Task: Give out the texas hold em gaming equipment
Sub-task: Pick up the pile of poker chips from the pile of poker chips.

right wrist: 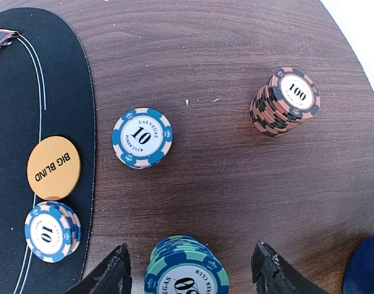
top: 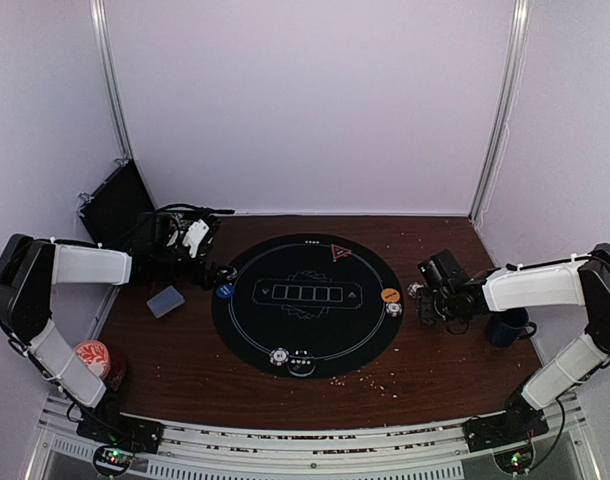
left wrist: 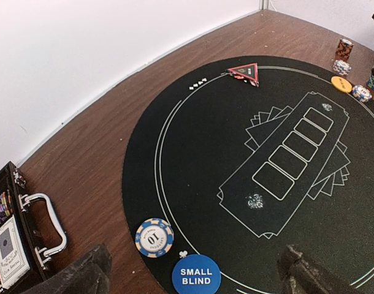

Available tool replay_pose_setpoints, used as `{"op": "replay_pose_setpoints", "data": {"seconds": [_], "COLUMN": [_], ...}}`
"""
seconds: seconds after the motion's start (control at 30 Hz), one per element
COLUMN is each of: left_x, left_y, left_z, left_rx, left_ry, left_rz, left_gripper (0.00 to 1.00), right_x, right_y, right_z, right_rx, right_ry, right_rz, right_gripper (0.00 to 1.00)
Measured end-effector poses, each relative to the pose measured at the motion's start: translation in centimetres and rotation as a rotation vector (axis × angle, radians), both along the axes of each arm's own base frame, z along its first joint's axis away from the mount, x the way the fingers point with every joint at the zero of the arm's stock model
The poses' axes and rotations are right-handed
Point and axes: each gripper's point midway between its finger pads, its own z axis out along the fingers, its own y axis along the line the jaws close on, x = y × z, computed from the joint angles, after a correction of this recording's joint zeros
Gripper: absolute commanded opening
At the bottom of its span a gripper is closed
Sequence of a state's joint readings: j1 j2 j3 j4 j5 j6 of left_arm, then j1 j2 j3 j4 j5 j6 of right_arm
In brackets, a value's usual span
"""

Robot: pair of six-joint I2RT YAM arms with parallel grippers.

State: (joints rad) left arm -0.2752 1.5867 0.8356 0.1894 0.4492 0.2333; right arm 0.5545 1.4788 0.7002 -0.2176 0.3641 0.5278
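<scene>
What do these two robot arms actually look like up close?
The left arm and right arm have smooth white shells over black rounded joints, thin black cables and small green lights at their bases. Their fingers are dark, rough-textured wedges.

Left wrist view, bottom centre: blue button reads "SMALL BLIND" in white capitals. Just above it a small white club sign is printed on the mat. Lower left, blue-white chip: "10". Top centre, triangle marker: print too small to read.

Right wrist view, left: orange button reads "BIG BLIND", turned sideways. Centre, blue chip: "10", "LAS VEGAS", "POKER CLUB". Lower left, blue stack: "10" on top. Upper right, brown stack: "100". Bottom centre, teal stack: "...EGAS" and part of a number, cut by the frame edge.

Top view: nothing legible.
</scene>
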Motion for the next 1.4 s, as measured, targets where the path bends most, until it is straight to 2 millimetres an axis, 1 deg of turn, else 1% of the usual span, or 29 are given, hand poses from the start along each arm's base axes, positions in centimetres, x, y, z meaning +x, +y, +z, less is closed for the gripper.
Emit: {"op": "replay_pose_setpoints", "data": {"seconds": [0.53,0.7,0.8,0.9,1.07,1.4], "left_x": [0.01,0.01,0.01,0.01,0.01,0.01], "left_y": [0.00,0.00,0.00,0.00,0.00,0.00], "left_z": [-0.06,-0.06,-0.06,-0.06,-0.05,-0.05], "left_rx": [0.000,0.000,0.000,0.000,0.000,0.000], "left_ry": [0.001,0.001,0.001,0.001,0.001,0.001], "left_rz": [0.000,0.000,0.000,0.000,0.000,0.000], "left_gripper": [0.98,0.98,0.98,0.98,0.98,0.98], "right_x": [0.08,0.01,-0.07,-0.04,0.02,0.07], "right_y": [0.08,0.04,0.00,0.02,0.09,0.14], "right_z": [0.03,-0.33,-0.59,-0.56,-0.54,-0.29], "right_rx": [0.005,0.001,-0.002,-0.001,0.004,0.009], "right_ry": [-0.004,0.003,0.010,0.008,0.005,-0.002], "right_rz": [-0.001,-0.001,-0.002,-0.003,-0.002,-0.002], "right_gripper": [0.63,0.62,0.57,0.43,0.35,0.32]}}
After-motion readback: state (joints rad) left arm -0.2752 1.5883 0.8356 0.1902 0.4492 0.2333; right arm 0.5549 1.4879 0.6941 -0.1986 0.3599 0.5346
